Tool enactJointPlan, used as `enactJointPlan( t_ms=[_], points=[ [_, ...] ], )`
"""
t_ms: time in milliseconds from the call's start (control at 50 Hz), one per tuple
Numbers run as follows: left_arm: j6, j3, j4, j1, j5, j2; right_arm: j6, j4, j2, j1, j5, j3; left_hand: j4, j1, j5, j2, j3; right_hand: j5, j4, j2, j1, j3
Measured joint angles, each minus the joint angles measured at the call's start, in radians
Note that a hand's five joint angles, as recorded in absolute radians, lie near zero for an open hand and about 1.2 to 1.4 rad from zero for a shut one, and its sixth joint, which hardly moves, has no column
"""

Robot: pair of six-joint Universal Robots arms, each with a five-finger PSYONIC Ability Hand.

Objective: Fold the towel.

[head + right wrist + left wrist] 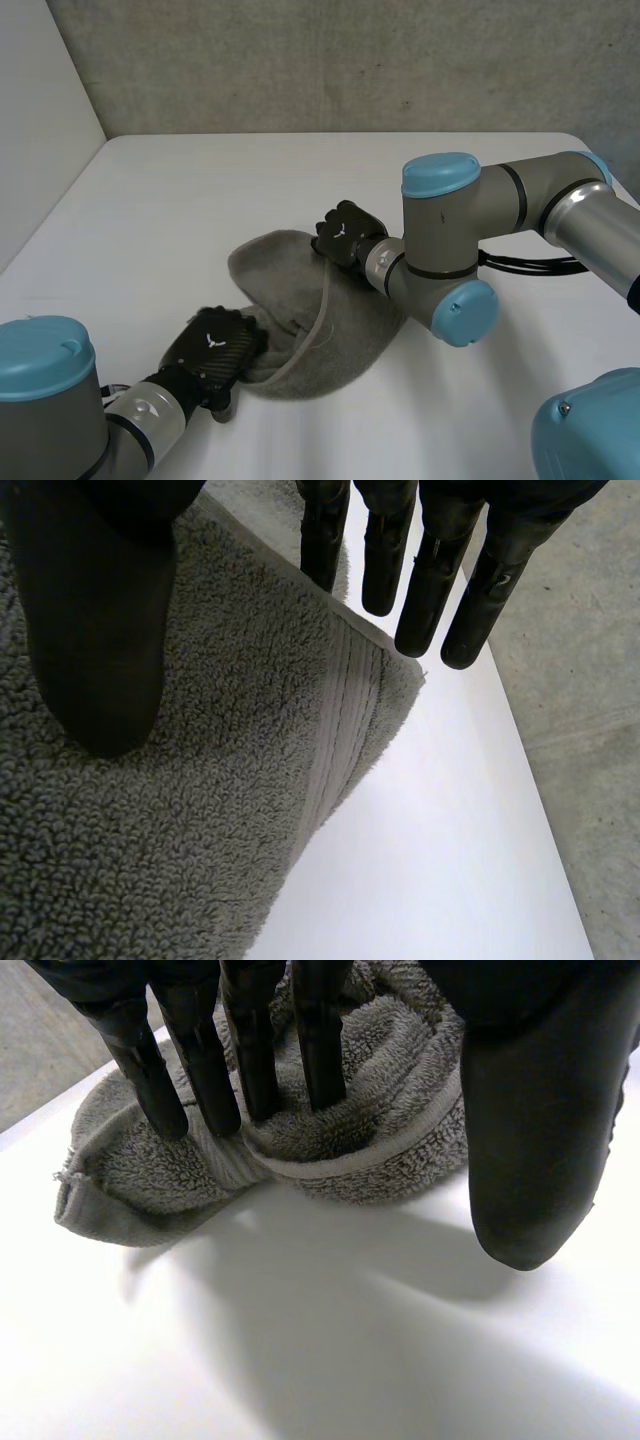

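1. White table point(150, 220). The towel sits around its middle, between the two arms.
2. Grey towel point(340, 340). It's a bunched, rounded heap, not flat, so I judge there is no clean long axis. Best cue is the pale hem band point(318, 320), which curves across the heap from the far side by the right hand to the near end by the left hand. That line is what a fold would turn on.
3. Left hand point(215, 352), at the towel's near-left end and touching it. Its fingers point(210, 1080) are straight, tips pressed into the rolled hem. The thumb point(535, 1140) is off to the side over bare table, so nothing is pinched. The towel lies straight ahead of the fingertips.
4. Right hand point(345, 232), at the far edge. It's spread wide: thumb point(95, 630) over the pile, fingers point(430, 590) straight and reaching past the edge near a corner point(405, 680). No grip visible. Both hands are about equally close.
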Motion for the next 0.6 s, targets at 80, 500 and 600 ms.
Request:
enactJointPlan(
  t_ms=[80,500,600],
  points=[
    [0.000,0.003,-0.001,-0.006,0.000,-0.010,0.001,0.000,0.005,-0.001,0.002,-0.007,0.000,0.000,0.000,-0.003,0.000,0.004,0.001,0.000,0.005,0.001],
    [0.000,0.138,0.004,0.001,-0.053,-0.016,0.019,-0.025,0.028,-0.014,0.013,-0.212,0.919,0.862,0.925,0.893,0.896,0.878,0.892,0.876,0.889,0.890],
    [-0.016,0.348,0.001,0.004,-0.158,-0.027,0.119,-0.123,0.018,-0.031,0.134,-0.422,0.919,0.866,0.925,0.895,0.897,0.878,0.893,0.876,0.889,0.893]
  ],
)
